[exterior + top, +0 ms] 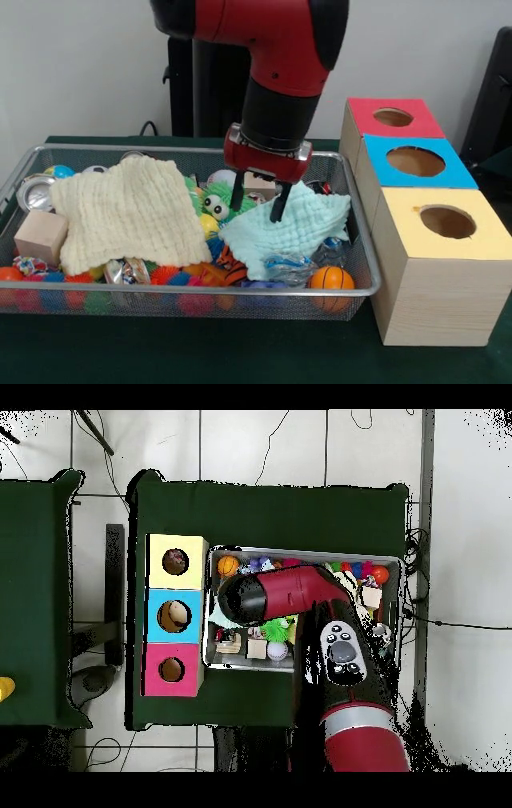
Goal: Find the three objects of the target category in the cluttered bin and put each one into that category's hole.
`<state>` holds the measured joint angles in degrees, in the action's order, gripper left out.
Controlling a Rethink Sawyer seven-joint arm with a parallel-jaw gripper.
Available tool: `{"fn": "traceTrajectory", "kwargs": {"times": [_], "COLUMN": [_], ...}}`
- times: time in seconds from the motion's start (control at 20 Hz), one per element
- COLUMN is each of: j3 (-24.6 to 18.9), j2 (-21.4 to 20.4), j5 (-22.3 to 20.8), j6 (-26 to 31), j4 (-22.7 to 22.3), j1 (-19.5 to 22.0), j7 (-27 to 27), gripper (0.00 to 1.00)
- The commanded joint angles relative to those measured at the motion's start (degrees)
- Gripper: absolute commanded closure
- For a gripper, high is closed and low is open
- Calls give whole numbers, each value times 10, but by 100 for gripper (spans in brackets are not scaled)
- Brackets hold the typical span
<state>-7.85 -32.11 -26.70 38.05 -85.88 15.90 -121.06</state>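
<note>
The red and black arm (280,56) reached down from above, wrist vertical. Its gripper (258,204) pointed straight down, its two dark fingers (279,204) spread apart, nothing between them.

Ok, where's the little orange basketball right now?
Front view: the orange basketball sits in the wire bin's near right corner, against the front wall, just below the light blue cloth and beside the yellow-topped box.
</note>
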Motion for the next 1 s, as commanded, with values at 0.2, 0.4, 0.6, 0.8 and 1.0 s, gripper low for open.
{"fn": "traceTrajectory", "kwargs": {"times": [0.2, 0.4, 0.6, 0.8, 1.0], "j3": [-107, -119, -128, -138, -145], "j2": [-34, -39, -36, -33, -15], "j5": [-29, -39, -49, -60, -94], "j6": [136, 152, 147, 124, 48], "j4": [49, 71, 79, 75, 56], "j1": [62, 77, 89, 107, 125], "j7": [272, 301, 313, 335, 337], "gripper": [0, 0, 0, 0, 0]}}
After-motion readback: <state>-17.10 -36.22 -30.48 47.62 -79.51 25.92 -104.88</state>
